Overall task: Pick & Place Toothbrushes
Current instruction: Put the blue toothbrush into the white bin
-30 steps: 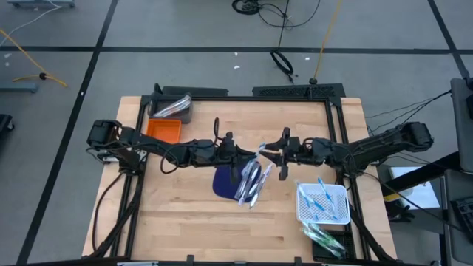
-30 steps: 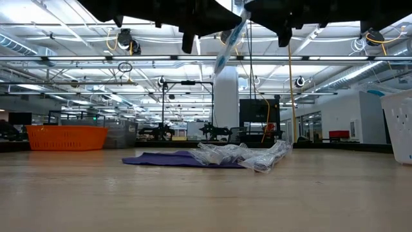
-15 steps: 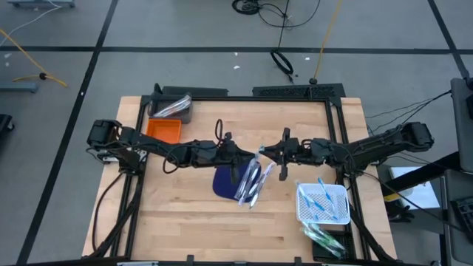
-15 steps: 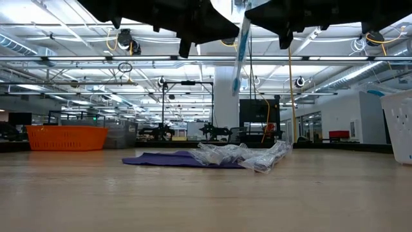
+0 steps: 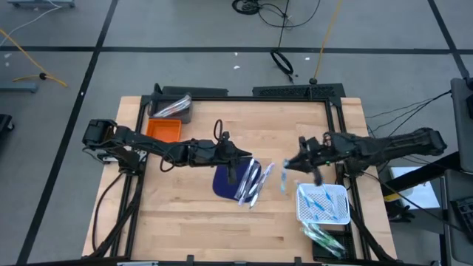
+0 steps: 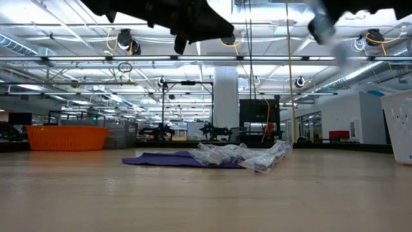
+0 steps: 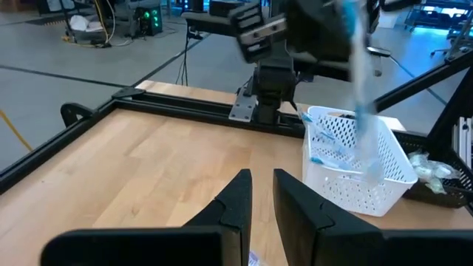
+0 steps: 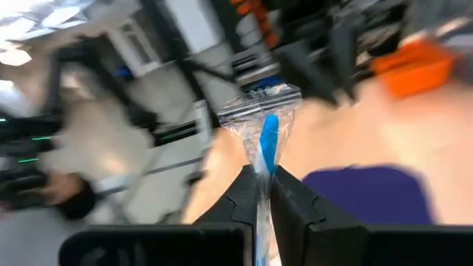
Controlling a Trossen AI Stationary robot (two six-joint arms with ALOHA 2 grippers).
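Note:
A blue toothbrush in a clear wrapper (image 8: 267, 137) is in my right gripper (image 5: 290, 164), which is shut on it high above the table, between the pile and the white basket (image 5: 323, 204). More wrapped toothbrushes (image 5: 251, 182) lie heaped on the dark blue mat (image 5: 222, 183) at the table's middle. My left gripper (image 7: 262, 198) hovers over that pile, its fingers slightly apart with nothing between them. The basket holds several toothbrushes. My right gripper pinches one end of the clear wrapper (image 8: 263, 171) between its two fingers. The wrapped toothbrush (image 7: 363, 96) hangs below the gripper, lifted clear of the table, just off the basket's far left corner.
An orange bin (image 5: 163, 131) and a grey bin (image 5: 172, 107) with wrappers stand at the far left. A bundle of clear wrapping (image 5: 323, 239) lies in front of the basket at the near right. Bare wood lies at the near left.
The toothbrush, held between both grippers at the table's middle, has passed to my right gripper. My left gripper has let go. My right gripper has drawn back toward the table's right edge with it and rolled, and the toothbrush has swung to hang down.

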